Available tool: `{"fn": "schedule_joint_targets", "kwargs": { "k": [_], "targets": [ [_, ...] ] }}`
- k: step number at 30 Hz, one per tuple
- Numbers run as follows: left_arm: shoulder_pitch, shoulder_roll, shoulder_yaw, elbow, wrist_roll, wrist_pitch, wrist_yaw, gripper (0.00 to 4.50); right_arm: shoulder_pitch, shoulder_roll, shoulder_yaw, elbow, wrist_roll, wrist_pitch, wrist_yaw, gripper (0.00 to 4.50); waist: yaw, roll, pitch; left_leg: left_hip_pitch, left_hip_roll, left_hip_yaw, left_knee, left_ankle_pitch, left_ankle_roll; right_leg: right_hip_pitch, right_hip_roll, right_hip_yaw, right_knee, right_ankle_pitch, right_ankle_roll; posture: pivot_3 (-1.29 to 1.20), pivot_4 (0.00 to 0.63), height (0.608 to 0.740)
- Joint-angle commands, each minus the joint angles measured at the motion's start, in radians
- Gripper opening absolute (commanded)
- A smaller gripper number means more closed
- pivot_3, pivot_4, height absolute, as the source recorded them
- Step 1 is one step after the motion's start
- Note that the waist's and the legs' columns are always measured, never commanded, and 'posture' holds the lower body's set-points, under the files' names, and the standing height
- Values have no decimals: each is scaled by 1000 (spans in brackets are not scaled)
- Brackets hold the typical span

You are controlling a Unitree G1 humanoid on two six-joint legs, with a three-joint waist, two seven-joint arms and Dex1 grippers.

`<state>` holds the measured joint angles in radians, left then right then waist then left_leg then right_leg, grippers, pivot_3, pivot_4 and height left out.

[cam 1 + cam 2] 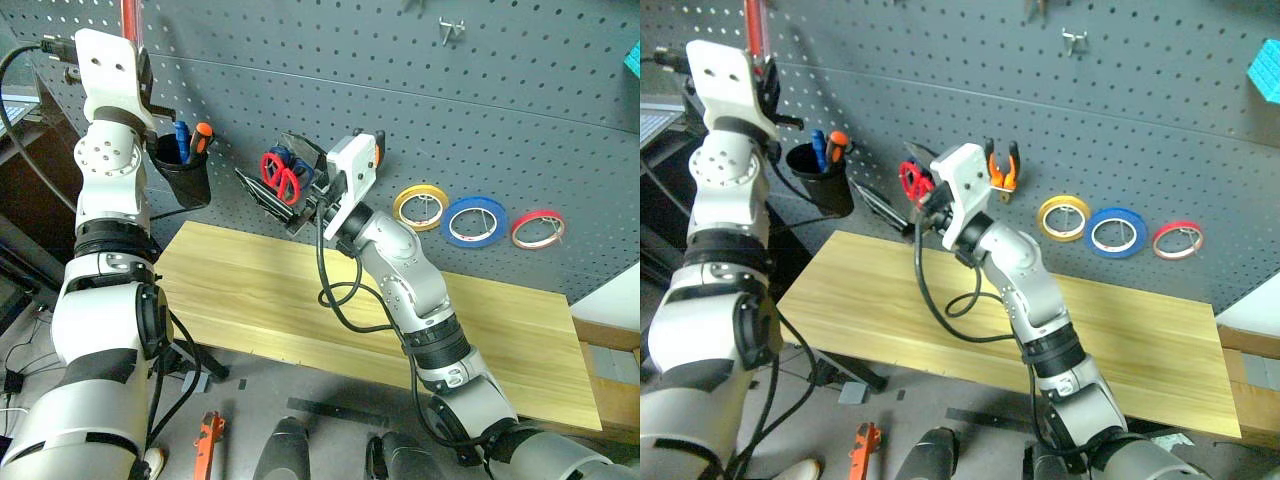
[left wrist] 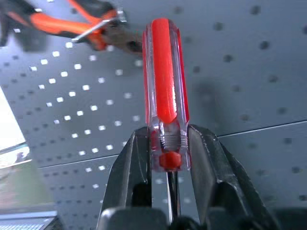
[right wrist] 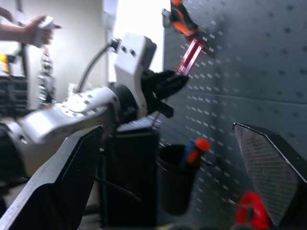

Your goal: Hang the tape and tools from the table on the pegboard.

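left gripper: clamped on the screwdriver at the collar end of its red handle, handle pointing up toward the pegboard, shaft running back between the fingers
right gripper: jaws spread wide, nothing in them, held up just in front of the board near the red scissors
risk 1: grip sits low on a smooth clear-red handle; I judge it could pivot or slide out if the tip end bumps the board
risk 2: orange pliers already hang on a hook at about 10 o'clock of the handle in the left wrist view; pushing the screwdriver up there could knock them off
risk 3: no free hook or holder is visible for it near the handle, so a blind release would drop it
in the way: black cup on the board at 5 o'clock of the left gripper, with a blue and an orange handle sticking out
other pliers: orange-handled pair on the board just past the right gripper
tape: blue roll already on the board, between the yellow roll at its 9 o'clock and the red roll at its 3 o'clock
table: bare wood under the right arm
background: a person's hand holds a pale object, well away from the board
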<state>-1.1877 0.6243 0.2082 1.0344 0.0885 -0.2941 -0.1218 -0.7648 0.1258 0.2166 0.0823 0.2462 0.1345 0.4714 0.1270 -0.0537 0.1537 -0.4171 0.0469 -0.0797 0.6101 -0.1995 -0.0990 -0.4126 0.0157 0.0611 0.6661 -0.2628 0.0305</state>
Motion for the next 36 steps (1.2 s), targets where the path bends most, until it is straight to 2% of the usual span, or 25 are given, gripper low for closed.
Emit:
{"fn": "schedule_joint_targets", "kwargs": {
  "k": [1,19,27,36],
  "targets": [
    [1,-3,12,38,-37,-79,-22,760,-18,16,-6,-27,-8,-25,-15,4500,-1,0,0,0,0,0,0,0,0,0,0,0,0,0,0,260,70,740],
    [-57,28,5,137,-39,-158,54,760,-19,13,-10,6,-4,-36,-13,4500,2,0,0,3,0,0,2,2,3,-2,0,0,14,-1,-1,288,100,740],
    [-15,0,2,149,-46,-166,54,760,-11,16,-2,38,-17,-63,-17,4500,4,0,0,2,0,0,2,2,3,-2,0,0,14,-1,-1,280,105,740],
    [104,-64,8,74,-70,-175,57,760,18,14,5,27,-32,-59,-20,4500,4,1,0,3,0,0,2,3,3,-2,0,0,14,-1,-1,278,103,740]
  ]
}}
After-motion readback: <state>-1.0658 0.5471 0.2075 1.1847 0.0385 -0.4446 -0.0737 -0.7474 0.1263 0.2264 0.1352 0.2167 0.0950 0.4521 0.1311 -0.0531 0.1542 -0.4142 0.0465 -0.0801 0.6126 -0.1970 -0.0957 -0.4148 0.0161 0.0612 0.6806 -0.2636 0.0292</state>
